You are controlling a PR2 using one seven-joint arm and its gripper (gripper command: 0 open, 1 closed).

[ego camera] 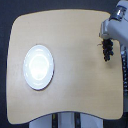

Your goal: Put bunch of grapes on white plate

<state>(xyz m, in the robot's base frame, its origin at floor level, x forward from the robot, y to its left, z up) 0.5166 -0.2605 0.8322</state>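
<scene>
Grapes (106, 49) dangling from fingers (106, 43) pinched on their top at far right, well apart from the plate (38, 66) at left, carry and drop remaining.

No legible text, label, brand, number or sign anywhere.
</scene>
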